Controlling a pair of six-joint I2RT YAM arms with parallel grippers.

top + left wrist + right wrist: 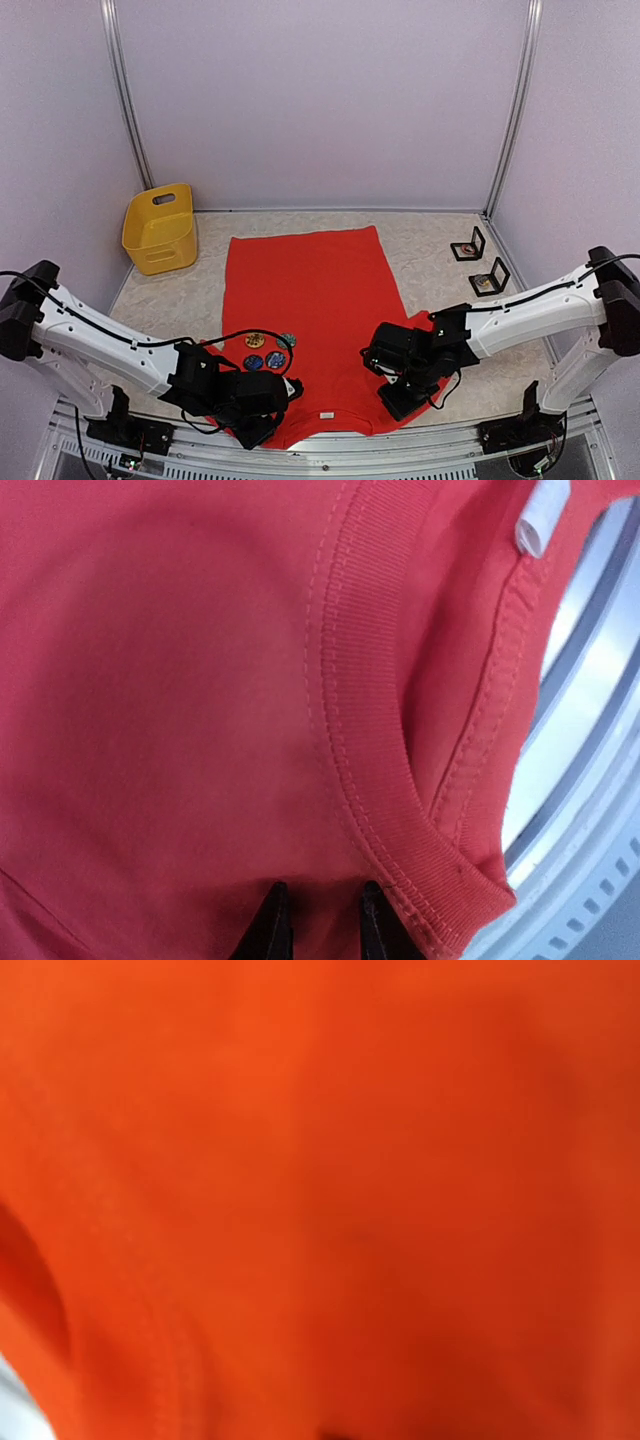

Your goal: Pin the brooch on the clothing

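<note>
The red-orange T-shirt (310, 290) lies flat on the table with its neck at the near edge and a white neck label (326, 415). Several round brooches (255, 341) lie in a cluster on its near left part. My left gripper (255, 428) is down on the shirt's near left shoulder. In the left wrist view its black fingertips (272, 925) stand a little apart on the fabric (180, 680), just left of the ribbed collar (370, 730); it (322, 925) holds nothing. My right gripper (400, 398) is low over the shirt's near right sleeve. Blurred red fabric (320, 1160) fills its wrist view and hides its fingers.
A yellow bin (160, 228) stands at the far left. Two small black display stands (468, 245) (489, 278) sit at the right, beyond the shirt. The table's metal front rail (590, 810) runs right in front of the collar.
</note>
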